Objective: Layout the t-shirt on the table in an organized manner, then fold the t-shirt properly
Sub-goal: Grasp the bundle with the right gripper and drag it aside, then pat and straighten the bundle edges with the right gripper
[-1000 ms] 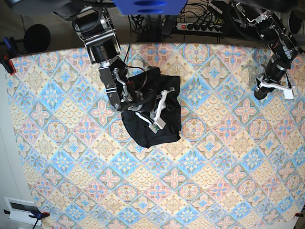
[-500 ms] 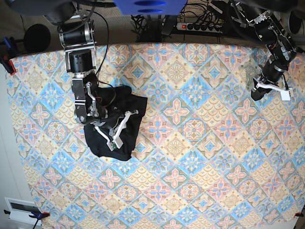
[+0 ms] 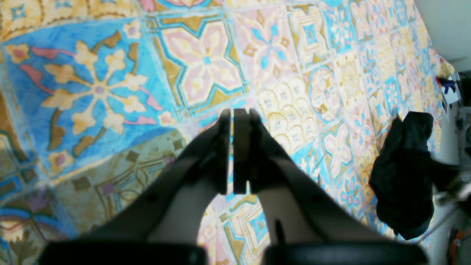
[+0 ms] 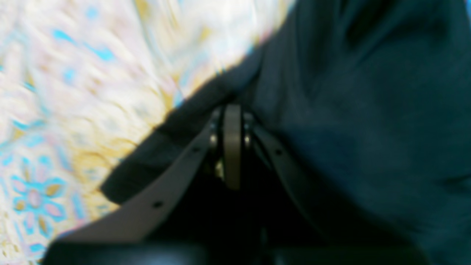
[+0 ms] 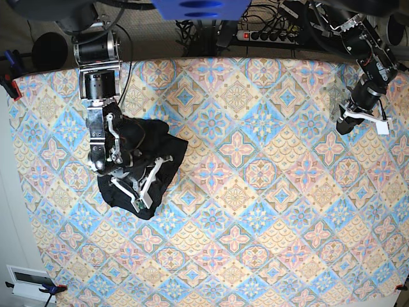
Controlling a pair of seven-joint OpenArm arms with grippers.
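A white power strip (image 5: 268, 35) with a red switch is lying behind the far edge amid tangled black cables (image 5: 192, 29); a round black object (image 5: 50, 51) is sitting at far left; a white box (image 5: 25, 281) is resting on the floor, near left.

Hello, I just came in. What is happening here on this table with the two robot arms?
The right gripper is shut on the t-shirt, a black crumpled bundle lying on the patterned table toward the base view's left. It is not laid out flat yet, and no fold is made. The left gripper is shut and holds nothing; it hangs over bare cloth at the far side, well apart from the garment.
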